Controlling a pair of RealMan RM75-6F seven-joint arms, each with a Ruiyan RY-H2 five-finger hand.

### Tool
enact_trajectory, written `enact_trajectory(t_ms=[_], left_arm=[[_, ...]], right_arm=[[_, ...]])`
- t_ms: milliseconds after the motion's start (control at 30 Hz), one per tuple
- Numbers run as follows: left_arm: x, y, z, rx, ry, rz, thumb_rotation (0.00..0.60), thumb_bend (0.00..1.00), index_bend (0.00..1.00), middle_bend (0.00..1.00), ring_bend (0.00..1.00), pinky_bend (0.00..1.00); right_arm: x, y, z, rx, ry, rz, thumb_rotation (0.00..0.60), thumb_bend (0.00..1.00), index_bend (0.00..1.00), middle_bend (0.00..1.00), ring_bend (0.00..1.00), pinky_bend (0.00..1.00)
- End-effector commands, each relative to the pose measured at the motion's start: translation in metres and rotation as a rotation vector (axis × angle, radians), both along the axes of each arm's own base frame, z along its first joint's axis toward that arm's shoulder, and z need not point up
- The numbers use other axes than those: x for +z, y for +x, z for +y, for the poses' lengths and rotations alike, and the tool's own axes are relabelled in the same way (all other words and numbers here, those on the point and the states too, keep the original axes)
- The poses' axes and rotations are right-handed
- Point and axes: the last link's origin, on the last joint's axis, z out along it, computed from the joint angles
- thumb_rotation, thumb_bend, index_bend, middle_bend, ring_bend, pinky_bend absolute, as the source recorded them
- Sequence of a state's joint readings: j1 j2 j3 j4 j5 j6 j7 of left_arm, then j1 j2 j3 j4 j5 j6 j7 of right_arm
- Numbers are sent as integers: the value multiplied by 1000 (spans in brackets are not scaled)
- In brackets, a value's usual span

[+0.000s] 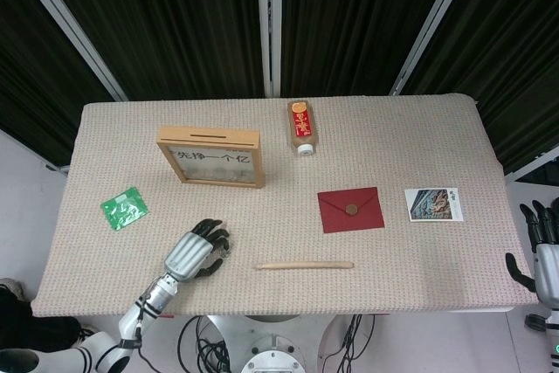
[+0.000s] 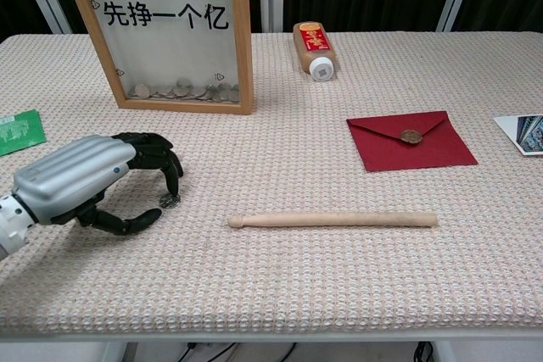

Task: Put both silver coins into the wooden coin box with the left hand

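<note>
At the far left of the table lies a green packet (image 1: 123,209). To its right, at the near edge, the left hand (image 2: 89,180) arches over the woven tablecloth (image 2: 339,277), fingertips (image 2: 174,177) curled down and the thumb extended beneath them. A silver coin (image 2: 170,202) lies on the cloth just under the fingertips; whether the fingers touch it, or have closed on it, cannot be determined. Only 1 loose coin is visible. The second may be hidden under the hand. The wooden coin box (image 2: 163,31) stands upright at the far side, beyond the hand, with its slot (image 1: 208,136) in the top edge and coins already heaped behind its clear front. Continuing right: a bottle (image 2: 314,49) lying on its side, a wooden drumstick (image 2: 333,220) near the front edge, a red envelope (image 2: 411,141), and a photo card (image 1: 432,203). The right hand (image 1: 546,251) hangs off the table's right edge, fingers apart, holding nothing. Handling judgement: the coin is thin, rigid, light and smooth, and sits low in the textured weave. Pinch it by opposite rim edges between thumb and fingertip. Expect slippage when lifting.
</note>
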State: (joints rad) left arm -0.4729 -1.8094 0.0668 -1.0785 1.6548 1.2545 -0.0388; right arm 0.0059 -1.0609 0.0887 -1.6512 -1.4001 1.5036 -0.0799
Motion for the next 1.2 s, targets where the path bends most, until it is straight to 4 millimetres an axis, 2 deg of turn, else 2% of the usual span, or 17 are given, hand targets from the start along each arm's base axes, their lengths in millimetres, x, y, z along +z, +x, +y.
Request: enact_trajectory(t_ms=[33,567,1200], left_arm=[[0,0,0,3,-1,2,600,240,430,263,105,156],[-1,2,-1,-6,-36,29,600,238,384,253,94,142],[-7,10,7,-42,8,42,600,238,411,263,94,148]], right_arm=[[0,0,0,1,0,0,600,315,0,0,0,0],[-1,-2,0,-3,4,-2,600,318,0,0,0,0],[-1,-3,-1,-2,7,-6,600,317,0,0,0,0]])
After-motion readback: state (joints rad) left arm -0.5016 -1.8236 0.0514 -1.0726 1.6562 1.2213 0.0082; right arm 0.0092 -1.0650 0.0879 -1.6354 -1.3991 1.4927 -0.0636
